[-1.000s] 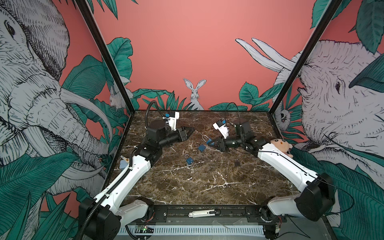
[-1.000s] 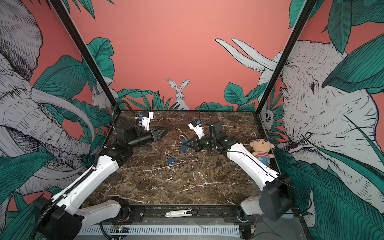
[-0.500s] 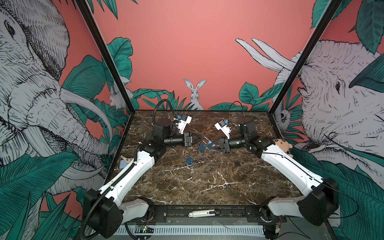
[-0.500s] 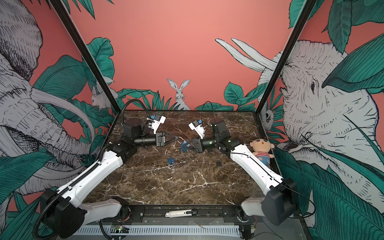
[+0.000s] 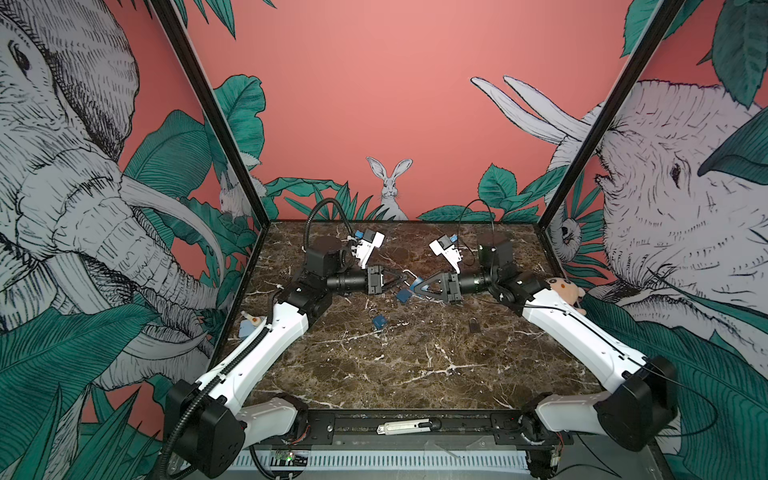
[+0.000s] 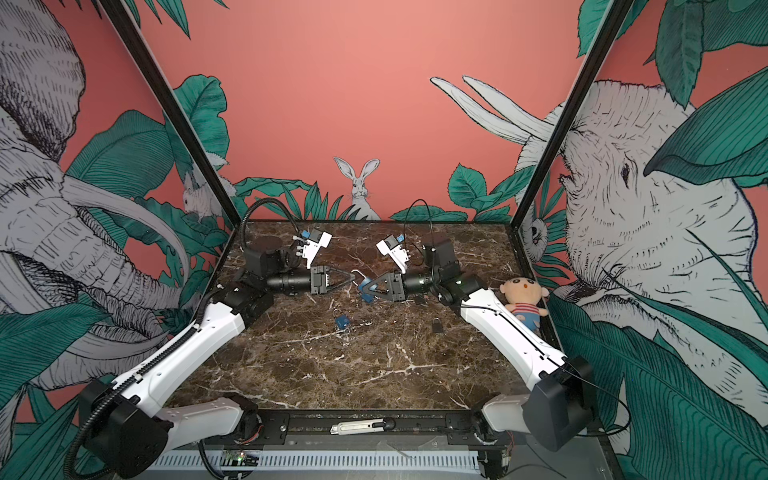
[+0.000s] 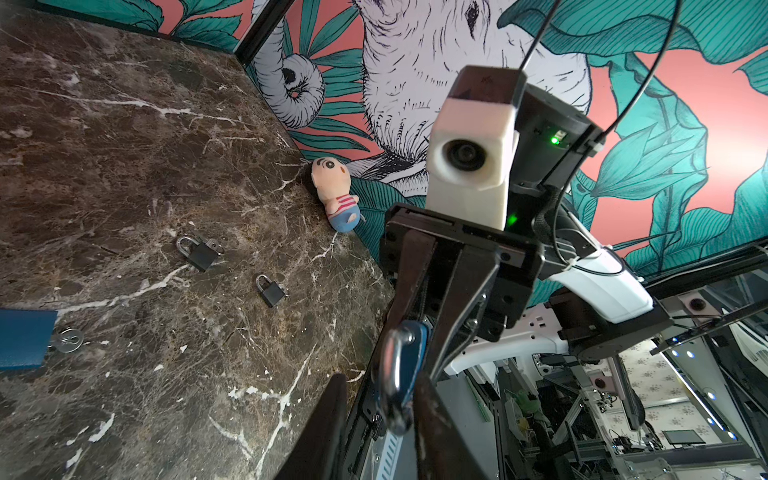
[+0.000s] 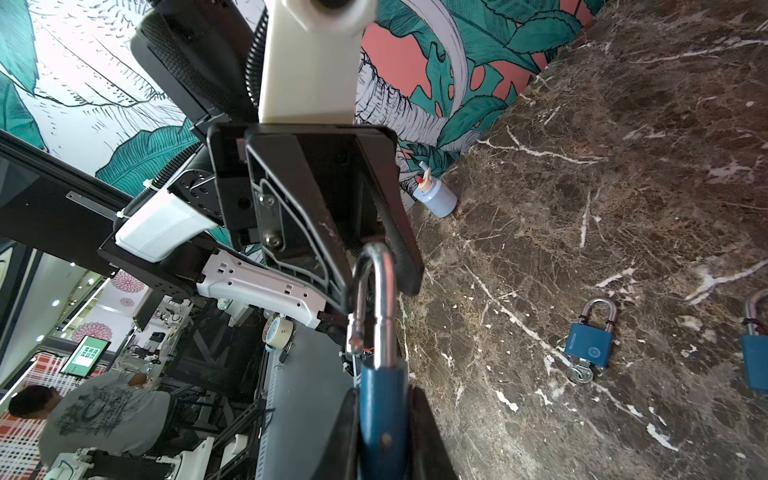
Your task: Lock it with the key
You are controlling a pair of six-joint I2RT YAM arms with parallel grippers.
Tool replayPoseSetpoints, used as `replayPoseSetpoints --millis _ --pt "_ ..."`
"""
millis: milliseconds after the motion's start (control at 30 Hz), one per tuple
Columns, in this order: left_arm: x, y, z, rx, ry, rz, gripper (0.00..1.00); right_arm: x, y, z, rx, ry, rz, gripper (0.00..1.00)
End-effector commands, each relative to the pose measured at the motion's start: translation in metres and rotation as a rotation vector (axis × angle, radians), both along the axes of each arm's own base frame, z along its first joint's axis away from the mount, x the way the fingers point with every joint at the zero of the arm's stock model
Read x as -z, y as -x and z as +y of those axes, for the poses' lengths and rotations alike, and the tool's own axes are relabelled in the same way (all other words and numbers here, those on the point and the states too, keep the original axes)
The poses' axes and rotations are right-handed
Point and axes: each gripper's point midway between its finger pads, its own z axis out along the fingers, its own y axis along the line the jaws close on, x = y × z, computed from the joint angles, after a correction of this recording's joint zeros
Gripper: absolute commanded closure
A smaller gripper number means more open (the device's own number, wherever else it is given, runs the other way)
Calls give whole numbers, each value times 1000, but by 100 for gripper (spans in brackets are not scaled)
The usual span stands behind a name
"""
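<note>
A: Where is the key?

B: The key pokes out of the bottom end of a blue lock. That lock lies flat on the table, well apart from both grippers. The right wrist view shows it best.

A: And the left wrist view?

B: There a key, round head showing, touches the end of a blue lock cut by the picture's edge. Whether it is the same key, I cannot tell. In both top views it is too small to find.

A: What is in the grippers?

B: The right gripper pinches the body of another blue one, the held lock, off the table. Its shackle stands open, one leg free of the body.

A: The left gripper?

B: The left gripper faces it tip to tip. Its fingers stand a little apart, one on each side of the shackle. Whether they press on it, I cannot tell from any view.

A: What does one wrist view have alone?

B: The left one shows two black locks and a doll against the wall. The right one shows a bottle at the opposite wall. Of the top views, only the left one shows the bottle; both show the doll, but I make out only one of the black locks there.
</note>
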Motion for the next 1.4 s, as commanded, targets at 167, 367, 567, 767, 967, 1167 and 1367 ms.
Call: replayPoseSetpoints --millis 167,367,567,767,967,1167,1367 --pt "-19 5 2 -5 40 -79 71 -10 1 1 -25 -38 -39 100" --pt "-16 3 -1 14 42 -54 76 -12 2 1 -30 -41 -46 100" --pt "-12 4 -2 27 37 -42 88 -16 1 2 -37 -52 -50 100" --pt "-5 3 -1 20 15 -41 100 -34 10 5 -101 -143 -21 100" --pt "-2 2 -2 20 18 -37 100 -48 18 3 -133 -195 -6 100" --pt "2 4 -4 34 26 -14 100 -52 16 3 -112 -202 -25 100" --pt "12 15 -11 49 43 25 100 -49 7 5 -73 -195 -39 100"
